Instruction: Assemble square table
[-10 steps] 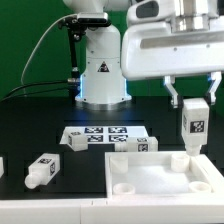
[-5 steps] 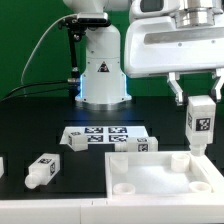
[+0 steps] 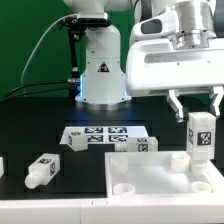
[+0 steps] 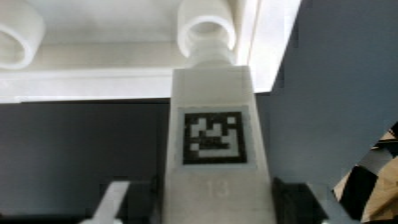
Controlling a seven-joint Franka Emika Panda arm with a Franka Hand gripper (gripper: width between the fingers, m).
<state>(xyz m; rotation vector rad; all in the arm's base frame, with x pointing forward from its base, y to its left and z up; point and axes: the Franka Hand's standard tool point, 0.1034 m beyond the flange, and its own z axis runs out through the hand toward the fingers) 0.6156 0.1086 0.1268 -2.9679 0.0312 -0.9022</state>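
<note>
The square table's white slab [image 3: 150, 172] lies at the front right, with round corner holes showing. My gripper [image 3: 197, 106] is shut on a white leg [image 3: 201, 135] and holds it upright, tag facing the camera. The leg's lower end is above the slab's front right corner; they do not touch. In the wrist view the leg [image 4: 217, 120] runs out from between my fingers [image 4: 118, 200] toward the slab [image 4: 107, 80] and a round corner hole [image 4: 208, 35].
The marker board [image 3: 100, 137] lies behind the slab, with a loose leg [image 3: 147, 145] at its right end. Another leg [image 3: 40, 170] lies at the front left, and a white part [image 3: 2, 165] shows at the left edge. The robot base [image 3: 103, 70] stands behind.
The gripper has lowered the leg a little toward the slab's front right corner.
</note>
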